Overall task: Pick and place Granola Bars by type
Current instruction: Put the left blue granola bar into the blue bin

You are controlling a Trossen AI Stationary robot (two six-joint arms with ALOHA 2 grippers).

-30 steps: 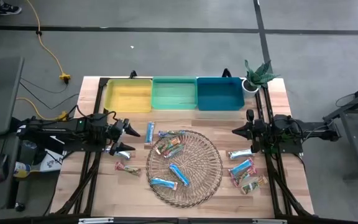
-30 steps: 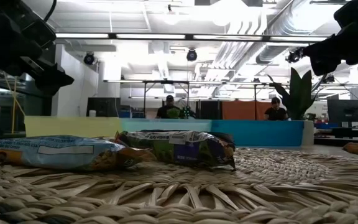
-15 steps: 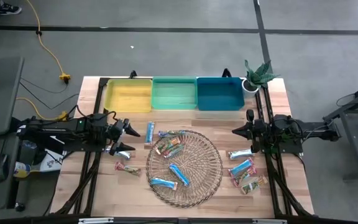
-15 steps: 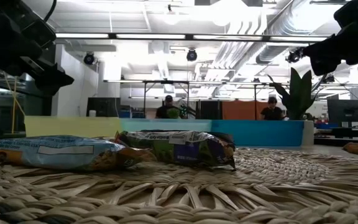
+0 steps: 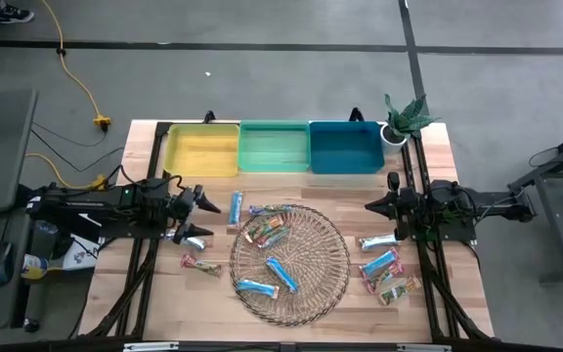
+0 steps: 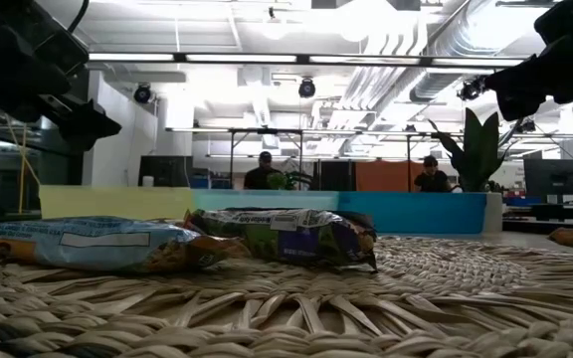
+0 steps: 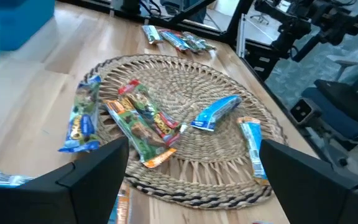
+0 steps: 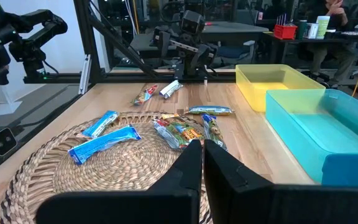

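High view shows the pale wooden desk [image 5: 145, 293] first, with three plastic bins in a row along its 12 o'clock edge: a yellow bin [image 5: 202, 150], a green bin [image 5: 274, 148] and a blue bin [image 5: 346, 147], all looking empty. At the desk's centre sits the round woven wicker tray [image 5: 306, 284], carrying several small wrapped granola bars [image 5: 280, 274], bright blue ones and red multicoloured ones. More bars lie loose on the wood at 3 o'clock of the tray, and a few at its 9 and 11 o'clock. The left pincer [image 5: 204, 217] hovers at 9 o'clock of the tray, jaws spread wide and empty, just beside the loose bars there. The right pincer [image 5: 371, 205] waits at 3 o'clock, jaws pressed together, holding nothing

Sorting seems barely begun, judging by the empty bins. The step in hand looks like the left arm's approach to a first pick; next it would need to descend over one bar, straddle its narrow width and close
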